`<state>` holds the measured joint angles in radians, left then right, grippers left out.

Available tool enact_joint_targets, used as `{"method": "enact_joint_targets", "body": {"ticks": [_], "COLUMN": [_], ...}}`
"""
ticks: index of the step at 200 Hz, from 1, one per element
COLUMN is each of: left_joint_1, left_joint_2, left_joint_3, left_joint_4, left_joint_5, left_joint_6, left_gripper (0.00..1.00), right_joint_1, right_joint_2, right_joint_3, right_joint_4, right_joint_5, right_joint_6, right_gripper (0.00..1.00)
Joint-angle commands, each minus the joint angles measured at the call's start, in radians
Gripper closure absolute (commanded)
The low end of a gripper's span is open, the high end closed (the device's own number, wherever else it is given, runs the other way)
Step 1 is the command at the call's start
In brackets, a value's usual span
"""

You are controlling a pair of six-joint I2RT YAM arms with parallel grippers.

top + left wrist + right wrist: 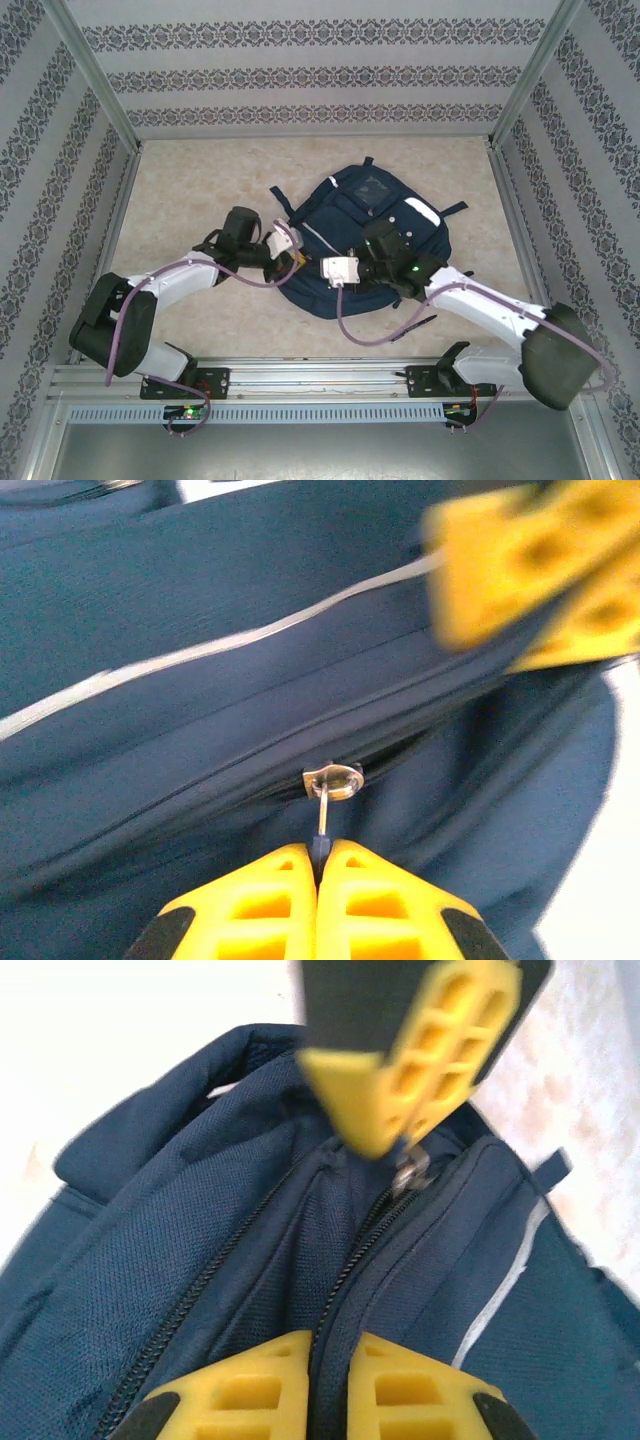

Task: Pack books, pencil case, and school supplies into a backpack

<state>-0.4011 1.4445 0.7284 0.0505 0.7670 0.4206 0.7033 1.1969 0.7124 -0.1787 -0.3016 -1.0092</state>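
The navy-blue backpack [385, 215] lies flat mid-table, white patch up. My left gripper [322, 852] is shut on the dark pull tab of its zipper, whose metal slider [333, 780] sits just beyond the fingertips. My right gripper [332, 1352] is shut on a fold of backpack [200, 1260] fabric and the zipper track. From the right wrist view, the left gripper [400, 1130] hangs over the slider [410, 1172]. From above, the left gripper [291, 262] and right gripper [320, 274] meet at the bag's near-left edge. The booklet and the white packet are out of view.
A thin black pen-like object [418, 326] lies on the table under the right forearm. Patterned walls with metal posts [95, 80] enclose the table [200, 190]. Pale tabletop shows to the left and behind the bag.
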Motion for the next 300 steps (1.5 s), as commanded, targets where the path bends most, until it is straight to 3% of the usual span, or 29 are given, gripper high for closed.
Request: {"method": "enact_joint_targets", "body": {"ticks": [1,12,26,32,48,69,86,108,120,132,153,164,182,198,233,246,268,278,289,300], "left_joint_1": [0.089,0.099,0.102,0.091,0.017,-0.08,-0.117,-0.174,-0.191,-0.196,-0.188,-0.152,-0.023,0.091,0.132,0.134,0.104,0.064,0.026,0.003], "left_joint_2": [-0.032,-0.039,-0.035,-0.033,-0.061,-0.131,-0.166,-0.203,-0.22,-0.232,-0.273,-0.292,-0.283,-0.248,-0.176,-0.152,-0.145,-0.162,-0.183,-0.192], "left_joint_3": [0.036,0.035,0.034,0.044,0.057,-0.011,-0.071,-0.072,-0.072,-0.069,-0.054,-0.061,-0.086,-0.081,-0.041,-0.013,-0.002,-0.025,-0.046,-0.053], "left_joint_4": [-0.047,-0.062,-0.073,-0.1,-0.139,0.01,0.154,0.14,0.135,0.122,0.012,-0.026,-0.031,-0.036,-0.066,-0.105,-0.138,-0.138,-0.129,-0.13], "left_joint_5": [-0.168,-0.215,-0.161,-0.116,-0.088,-0.09,-0.089,-0.122,-0.119,-0.105,-0.212,-0.28,-0.288,-0.251,-0.228,-0.097,0.315,0.37,0.333,0.285], "left_joint_6": [-0.07,-0.087,-0.1,-0.081,-0.081,-0.204,-0.336,-0.363,-0.362,-0.358,-0.32,-0.319,-0.335,-0.335,-0.158,-0.092,0.052,0.118,0.155,0.183], "left_gripper": [1.0,1.0,1.0,1.0,1.0,1.0,1.0,1.0,1.0,1.0,1.0,1.0,1.0,1.0,1.0,1.0,1.0,0.89,0.63,0.56], "right_joint_1": [0.0,-0.026,-0.041,-0.039,-0.043,0.001,0.04,0.04,0.036,0.032,0.026,0.022,0.0,-0.012,-0.041,-0.051,-0.058,-0.062,-0.067,-0.07], "right_joint_2": [-0.066,-0.064,-0.066,-0.066,-0.049,0.013,0.063,0.15,0.199,0.227,0.203,0.169,0.099,0.054,0.007,0.001,-0.006,-0.009,-0.014,-0.02], "right_joint_3": [-0.056,-0.06,-0.089,-0.099,-0.064,0.037,0.058,0.06,0.07,0.07,0.043,0.027,0.01,-0.014,-0.026,-0.034,-0.042,-0.039,-0.039,-0.039], "right_joint_4": [-0.09,-0.081,-0.012,0.025,0.068,0.093,0.166,0.248,0.251,0.24,0.223,0.191,0.085,0.065,0.02,0.037,0.081,0.083,0.085,0.085], "right_joint_5": [0.013,0.024,0.039,0.035,-0.061,-0.158,-0.08,0.066,0.127,0.135,0.065,0.012,-0.112,-0.14,-0.142,-0.17,-0.219,-0.243,-0.274,-0.31], "right_joint_6": [-0.307,-0.332,-0.324,-0.289,-0.051,0.258,0.359,0.394,0.36,0.321,0.222,0.148,0.019,-0.018,-0.048,-0.001,0.06,0.067,0.066,0.049], "right_gripper": [1.0,1.0,0.74,0.68,0.59,0.49,0.45,0.42,0.44,0.52,0.87,1.0,1.0,1.0,1.0,1.0,1.0,1.0,1.0,1.0]}}
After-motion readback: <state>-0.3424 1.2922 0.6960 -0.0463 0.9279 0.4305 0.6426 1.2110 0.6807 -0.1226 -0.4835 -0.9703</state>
